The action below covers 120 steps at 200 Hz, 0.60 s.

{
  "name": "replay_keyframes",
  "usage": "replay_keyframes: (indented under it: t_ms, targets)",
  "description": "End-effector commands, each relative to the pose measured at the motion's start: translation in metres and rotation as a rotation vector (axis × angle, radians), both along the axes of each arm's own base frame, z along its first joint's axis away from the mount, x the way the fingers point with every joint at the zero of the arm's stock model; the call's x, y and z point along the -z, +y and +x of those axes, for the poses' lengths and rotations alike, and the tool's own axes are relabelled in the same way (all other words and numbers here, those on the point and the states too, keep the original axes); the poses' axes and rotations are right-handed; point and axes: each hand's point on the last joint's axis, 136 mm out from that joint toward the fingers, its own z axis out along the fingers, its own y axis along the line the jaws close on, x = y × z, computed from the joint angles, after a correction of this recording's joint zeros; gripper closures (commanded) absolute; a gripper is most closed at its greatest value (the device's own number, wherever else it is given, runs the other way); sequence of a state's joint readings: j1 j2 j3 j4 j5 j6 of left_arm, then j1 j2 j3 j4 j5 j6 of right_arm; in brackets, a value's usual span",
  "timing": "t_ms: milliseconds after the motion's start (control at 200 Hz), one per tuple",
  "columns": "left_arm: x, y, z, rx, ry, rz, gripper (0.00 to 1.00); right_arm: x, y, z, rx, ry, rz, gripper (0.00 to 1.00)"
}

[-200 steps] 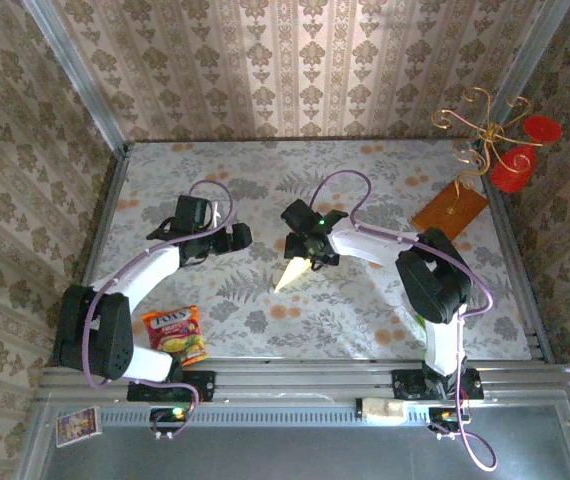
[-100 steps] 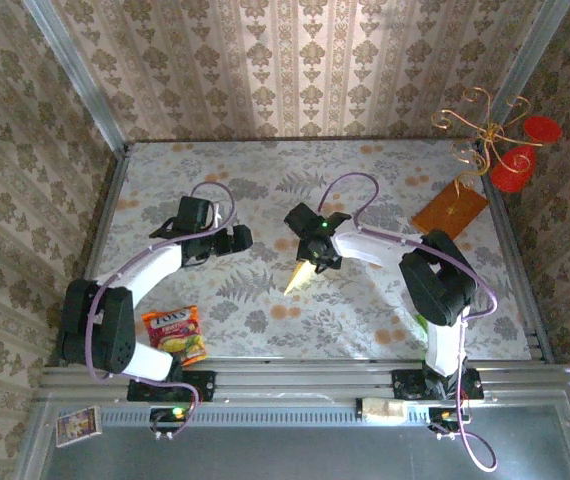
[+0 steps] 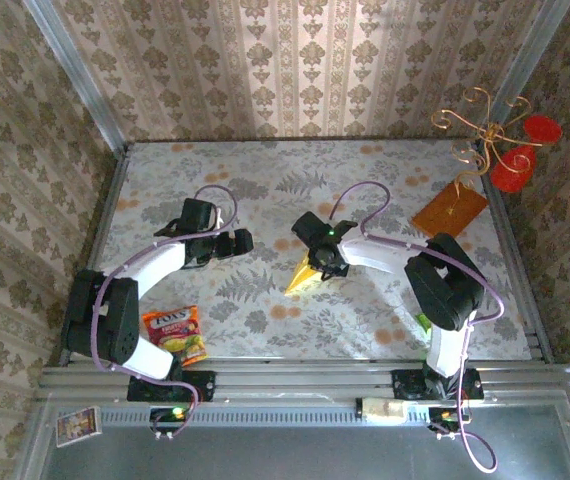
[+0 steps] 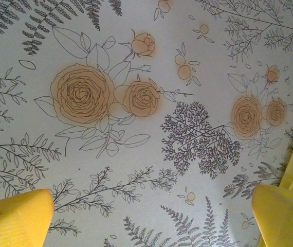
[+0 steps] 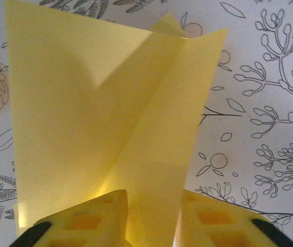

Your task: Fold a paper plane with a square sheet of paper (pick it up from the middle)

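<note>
**Right jaws closing on the plane's keel, left jaws wide and empty**

Top external: your paper plane sits near the middle of the flower-printed table, with its pointed nose aimed toward the near-left. The right gripper is at the plane's rear end and touches it. The left gripper is well apart from the plane, to its left, and points toward it over bare tabletop. A snack packet lies by the left arm's base at the near edge. An orange-brown board lies at the far right, just beside a gold wire ornament with red discs.

Left wrist: the left gripper has its two yellow fingertips at opposite lower corners of the view. They are spread as wide as you could want, with nothing between them but patterned tablecloth.

Right wrist: the right gripper has its jaws drawn in narrow around the plane. The centre fold sits in the gap between the yellow fingers, which are still closing, so don't read it as a grip on the keel yet. The two wings rise from the fold in a V above the tablecloth.
</note>
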<state>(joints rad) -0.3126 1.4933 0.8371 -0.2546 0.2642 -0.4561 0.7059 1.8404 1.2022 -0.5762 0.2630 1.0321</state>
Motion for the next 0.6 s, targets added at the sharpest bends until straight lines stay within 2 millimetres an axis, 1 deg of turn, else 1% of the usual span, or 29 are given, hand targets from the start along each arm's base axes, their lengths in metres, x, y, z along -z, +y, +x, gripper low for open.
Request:
replay_keyframes:
  t_ms: [0, 165, 180, 335, 385, 480, 595]
  targets:
    - [0.010, 0.005, -0.002, -0.010, 0.021, 0.015, 0.00, -0.014, -0.006, 0.011, 0.062, -0.070, 0.019, 0.76]
    - [0.009, 0.005, -0.002, -0.011, 0.020, 0.016, 0.00, -0.015, -0.009, 0.011, 0.070, -0.073, 0.023, 0.82]
    - [0.009, 0.005, -0.002, -0.010, 0.021, 0.015, 0.00, -0.017, -0.007, 0.015, 0.072, -0.091, 0.039, 0.83]
    - [0.010, 0.004, -0.001, -0.009, 0.024, 0.013, 0.00, -0.021, -0.005, 0.018, 0.054, -0.109, 0.049, 0.89]
    - [0.010, 0.003, -0.001, -0.008, 0.025, 0.009, 0.00, -0.027, -0.003, 0.021, 0.031, -0.118, 0.050, 0.91]
    - [0.007, 0.001, -0.001, 0.003, 0.010, -0.007, 0.00, -0.039, 0.004, 0.028, -0.019, -0.144, 0.058, 0.93]
    - [0.000, -0.001, 0.002, -0.002, -0.036, -0.031, 0.00, -0.061, 0.018, 0.038, -0.105, -0.178, 0.082, 0.97]
